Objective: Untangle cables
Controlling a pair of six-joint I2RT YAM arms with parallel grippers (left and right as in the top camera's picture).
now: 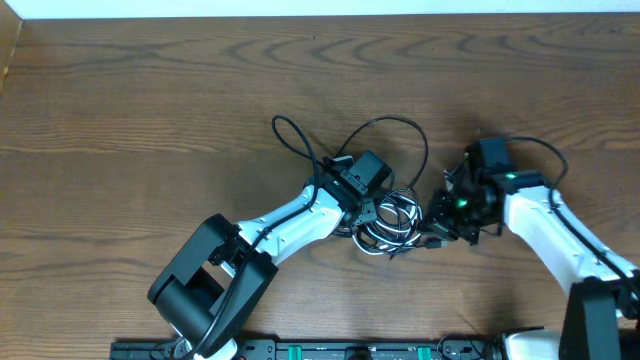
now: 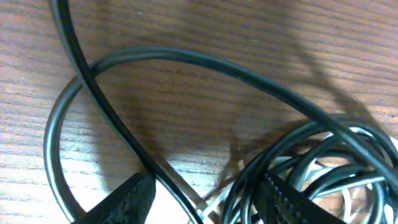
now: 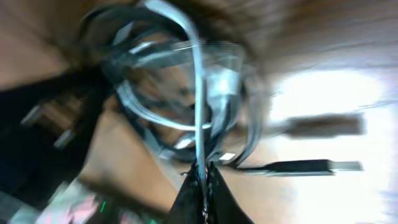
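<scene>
A tangle of thin black and white cables (image 1: 392, 218) lies at the table's middle, with two black loops reaching up behind it (image 1: 400, 135). My left gripper (image 1: 372, 212) is open over the left side of the tangle; in the left wrist view its fingers (image 2: 205, 199) straddle a black strand (image 2: 118, 124), with coiled black and white cables (image 2: 323, 162) by the right finger. My right gripper (image 1: 440, 222) is at the tangle's right edge. In the right wrist view its fingers (image 3: 204, 180) are shut on a pale cable strand (image 3: 198, 93) that runs up into the blurred coil.
A plug end (image 3: 311, 167) lies on the wood right of the right gripper's fingers. The left arm's white link (image 1: 285, 222) runs down-left to its base (image 1: 205, 290). The right arm (image 1: 560, 235) comes in from the lower right. A white strip edges the table's far side.
</scene>
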